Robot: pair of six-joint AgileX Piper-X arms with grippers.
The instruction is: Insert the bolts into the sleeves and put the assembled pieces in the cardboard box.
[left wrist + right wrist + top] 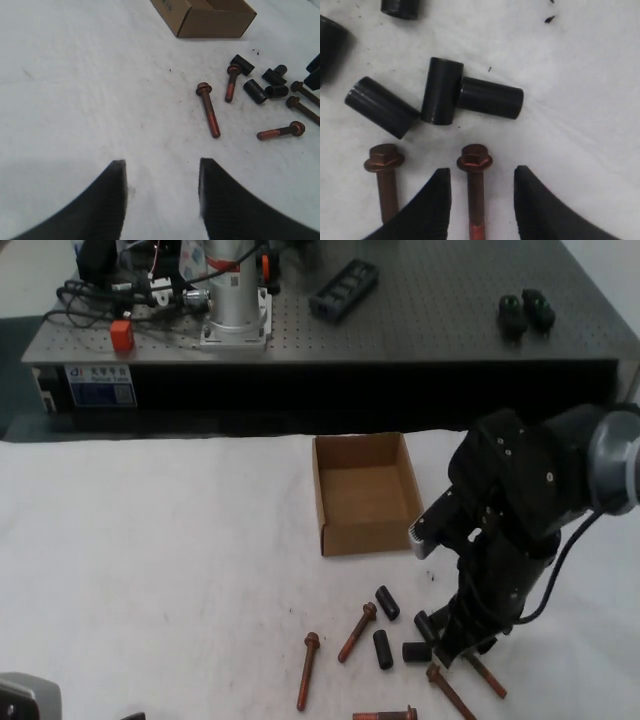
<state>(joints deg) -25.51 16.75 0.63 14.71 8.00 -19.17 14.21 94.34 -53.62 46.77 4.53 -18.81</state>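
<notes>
Right end effector (481,172), fingers (542,212) spread, straddles one bolt (475,200) on the bench (585,100); three black sleeves (441,97) cluster past its head.

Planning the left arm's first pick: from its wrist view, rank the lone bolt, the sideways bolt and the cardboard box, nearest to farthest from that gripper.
1. Lone bolt, just ahead of the left gripper.
2. Sideways bolt, farther, off to one side.
3. Cardboard box, beyond both.
</notes>
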